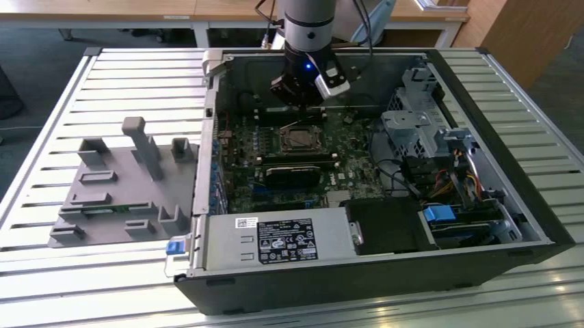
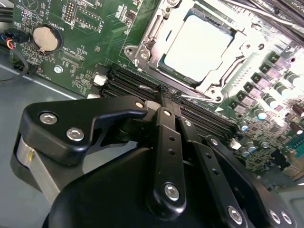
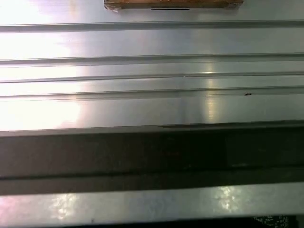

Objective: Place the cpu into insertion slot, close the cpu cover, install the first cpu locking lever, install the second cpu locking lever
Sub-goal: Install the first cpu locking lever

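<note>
**Already seated: chip in socket, cover down, gripper at a lever**

Evidently the cpu (image 2: 199,45) is lying in the insertion slot (image 2: 221,76), its bright metal face framed by the cpu cover (image 2: 156,28), which is folded flat over it. That layout is judged to mean the first two steps are done and the lever work is in hand.

The gripper (image 2: 166,92) is held just beside the slot, on the side toward the memory sockets (image 2: 128,80). Its fingers (image 2: 164,137) are pressed together, tips closed at a thin silver locking lever (image 2: 197,96) that runs along the slot's edge; whether the wire is actually pinched between them cannot be told.

In the exterior view the gripper (image 1: 299,102) is seen lowered into the open computer case (image 1: 511,205), just beside the slot (image 1: 301,139), the arm reaching in from behind the slot. The lever and the tip contact are too small there; those are given by the second wrist view. In the first wrist view, ribbed metal table slats (image 3: 152,71) are shown.
</note>
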Available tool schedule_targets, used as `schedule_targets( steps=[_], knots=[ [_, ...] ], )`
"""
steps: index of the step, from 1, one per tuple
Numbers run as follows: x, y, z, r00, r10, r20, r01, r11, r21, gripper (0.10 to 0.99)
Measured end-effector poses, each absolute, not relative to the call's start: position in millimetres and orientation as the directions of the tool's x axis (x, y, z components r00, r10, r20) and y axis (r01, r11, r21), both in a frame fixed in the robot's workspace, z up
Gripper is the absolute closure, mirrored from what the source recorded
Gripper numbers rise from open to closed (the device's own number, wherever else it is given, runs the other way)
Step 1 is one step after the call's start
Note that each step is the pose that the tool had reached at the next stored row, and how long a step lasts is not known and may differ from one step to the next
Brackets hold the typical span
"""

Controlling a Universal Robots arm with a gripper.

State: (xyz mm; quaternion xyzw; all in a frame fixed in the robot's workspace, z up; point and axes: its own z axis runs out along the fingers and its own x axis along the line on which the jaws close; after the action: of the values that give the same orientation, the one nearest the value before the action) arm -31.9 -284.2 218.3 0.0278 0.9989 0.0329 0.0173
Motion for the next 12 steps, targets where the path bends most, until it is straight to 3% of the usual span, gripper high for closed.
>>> schedule_targets(
  steps=[12],
  knots=[
    [-25.5,-283.4,211.9,-0.998,0.057,-0.033,0.055,0.996,0.067,0.98]
  ],
)
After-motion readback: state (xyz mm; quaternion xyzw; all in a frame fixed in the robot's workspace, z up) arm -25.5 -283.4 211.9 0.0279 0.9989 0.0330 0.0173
